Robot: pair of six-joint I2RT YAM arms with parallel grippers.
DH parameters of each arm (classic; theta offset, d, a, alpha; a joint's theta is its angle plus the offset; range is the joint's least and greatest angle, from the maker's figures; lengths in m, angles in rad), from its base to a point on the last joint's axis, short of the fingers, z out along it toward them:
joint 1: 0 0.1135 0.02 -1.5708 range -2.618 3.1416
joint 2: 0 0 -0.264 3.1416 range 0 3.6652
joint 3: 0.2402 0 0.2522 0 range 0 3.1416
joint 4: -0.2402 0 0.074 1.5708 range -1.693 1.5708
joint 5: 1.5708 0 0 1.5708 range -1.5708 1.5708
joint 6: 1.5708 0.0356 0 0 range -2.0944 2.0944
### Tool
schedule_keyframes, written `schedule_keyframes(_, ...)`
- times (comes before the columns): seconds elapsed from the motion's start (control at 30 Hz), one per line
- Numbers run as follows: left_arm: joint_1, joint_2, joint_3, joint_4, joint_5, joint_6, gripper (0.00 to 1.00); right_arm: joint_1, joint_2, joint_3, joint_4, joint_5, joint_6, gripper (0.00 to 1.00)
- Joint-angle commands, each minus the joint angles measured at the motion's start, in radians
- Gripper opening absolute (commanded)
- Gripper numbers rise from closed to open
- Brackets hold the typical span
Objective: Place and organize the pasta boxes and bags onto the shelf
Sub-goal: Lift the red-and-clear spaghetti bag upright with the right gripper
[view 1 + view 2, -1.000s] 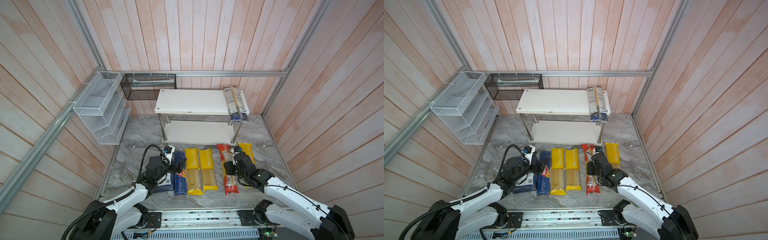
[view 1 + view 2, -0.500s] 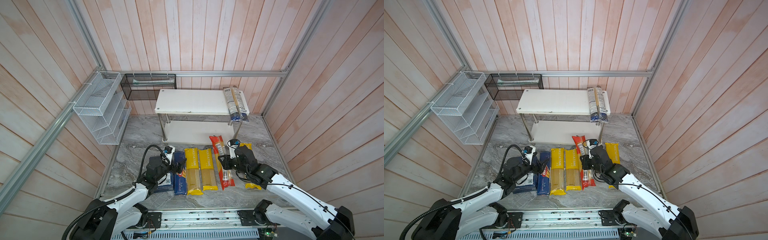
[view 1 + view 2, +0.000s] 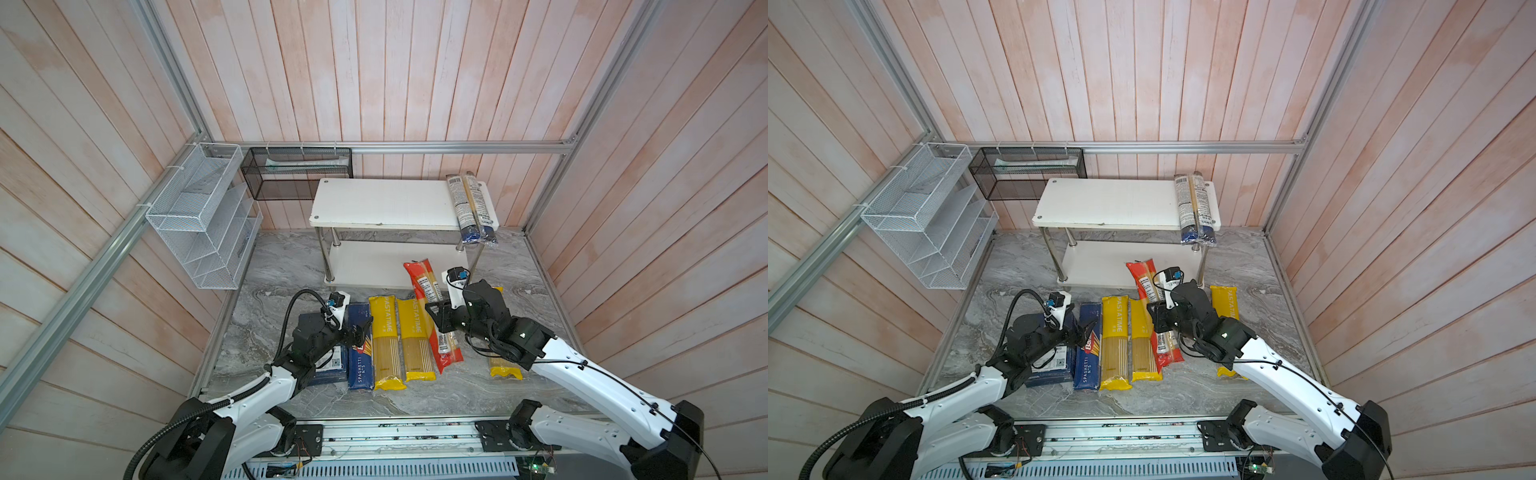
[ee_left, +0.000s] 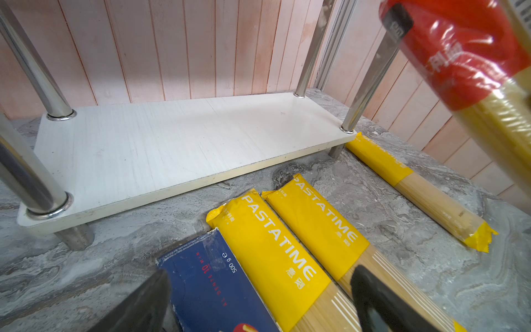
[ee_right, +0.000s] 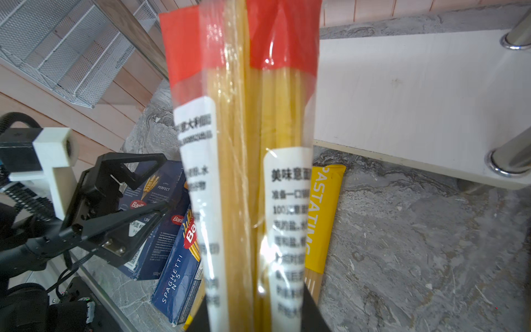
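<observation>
Right wrist view: the red-ended bag [image 5: 244, 143] was seen clamped in the right tool [image 5: 258, 322], whose jaws were drawn almost fully together around the bundle, partway along its length. In both top views the bag was found raised at its far end and tilted, with its long axis running from the tool straight toward the shelf [image 3: 374, 216]. That red end was seen overlapping the front edge of the lower board [image 3: 365, 266]. Whether the near end touched the tabletop [image 3: 511, 266] could not be told.

The shelf was thus placed directly ahead of the right tool, along the bag's own line, and the right arm was judged much the nearer to it. On the top board [image 3: 353, 199] one dark-blue-ended bag [image 3: 471, 208] was laid front to back at the right end, its near end overhanging the edge; the rest of that board was unoccupied. A lift and a forward slide along the same axis, parallel to that bag, were judged to be required.

The left tool [image 3: 359, 328] was held wide open and empty just above the narrow box [image 3: 360, 365], beside the wide box [image 3: 332, 374]. Three yellow bags [image 3: 386, 340] were seen lying on the tabletop.
</observation>
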Motion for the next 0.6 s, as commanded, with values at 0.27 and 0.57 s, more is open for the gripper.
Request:
schedule_keyframes(0.27, -0.005, -0.003, 0.016, 0.010, -0.007, 0.005, 1.00, 0.024, 0.020, 0.167, 0.066, 0.011, -0.050, 0.16)
schedule_keyframes(0.57, -0.005, -0.001, 0.018, 0.005, -0.011, 0.008, 1.00, 0.023, 0.045, 0.238, 0.057, 0.010, -0.072, 0.15)
